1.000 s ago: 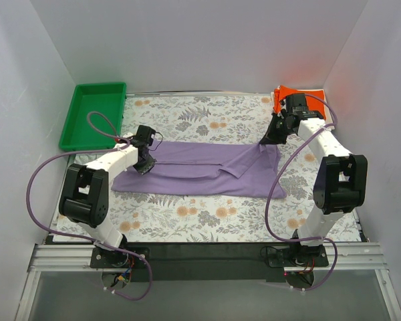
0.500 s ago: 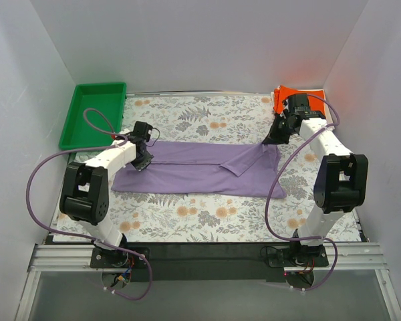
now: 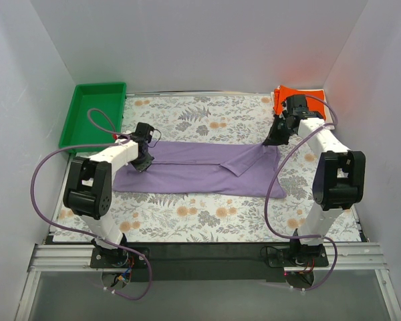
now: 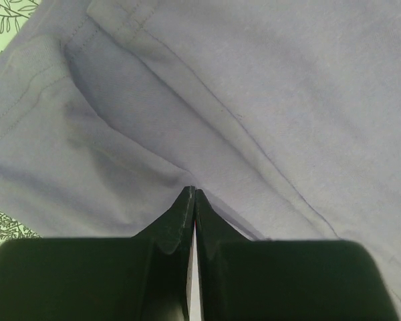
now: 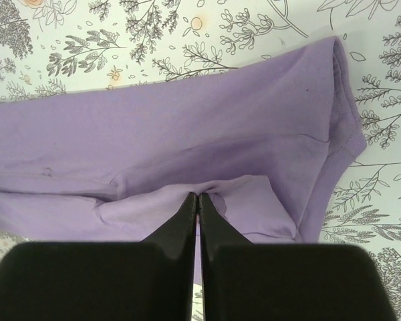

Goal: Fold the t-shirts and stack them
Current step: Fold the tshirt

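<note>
On the tabletop, the lavender t-shirt is lying part-folded, spanning 9 to 3 o'clock. The orange t-shirt is sitting folded at 1 o'clock. You are pinching the lavender's ends with the left claw and right claw. Further folds and stacking are waiting.

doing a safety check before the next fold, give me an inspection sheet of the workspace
surface: floral tablecloth, lying flat
job's things: purple t-shirt spread across the middle; orange t-shirt at the far right corner
clutter: green tray at the far left
grippers: left gripper shut on the purple t-shirt's left end; right gripper shut on its right end
cables: purple cables loop beside both arms
surroundings: white walls on three sides
</note>
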### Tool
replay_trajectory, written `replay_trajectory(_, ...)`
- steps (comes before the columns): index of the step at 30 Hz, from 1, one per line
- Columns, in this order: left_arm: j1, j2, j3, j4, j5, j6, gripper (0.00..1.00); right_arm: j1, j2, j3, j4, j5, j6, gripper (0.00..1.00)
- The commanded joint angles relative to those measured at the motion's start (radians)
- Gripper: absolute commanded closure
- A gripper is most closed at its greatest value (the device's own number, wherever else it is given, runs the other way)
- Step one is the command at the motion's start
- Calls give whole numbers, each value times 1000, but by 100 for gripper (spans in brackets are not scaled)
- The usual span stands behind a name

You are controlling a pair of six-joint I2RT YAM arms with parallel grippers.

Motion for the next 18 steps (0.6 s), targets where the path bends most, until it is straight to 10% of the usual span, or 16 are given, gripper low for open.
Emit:
replay_trajectory(1, 8, -3, 45, 20, -55, 25, 92, -8, 8, -9, 43, 9, -18, 91)
replay_trajectory(6, 8, -40, 77, 34, -74, 62, 69, -8, -24, -31, 42, 36, -40, 67)
replay_trajectory(18, 13, -259, -34, -61, -49, 97, 26, -62, -245, -303, 11, 58, -98, 55)
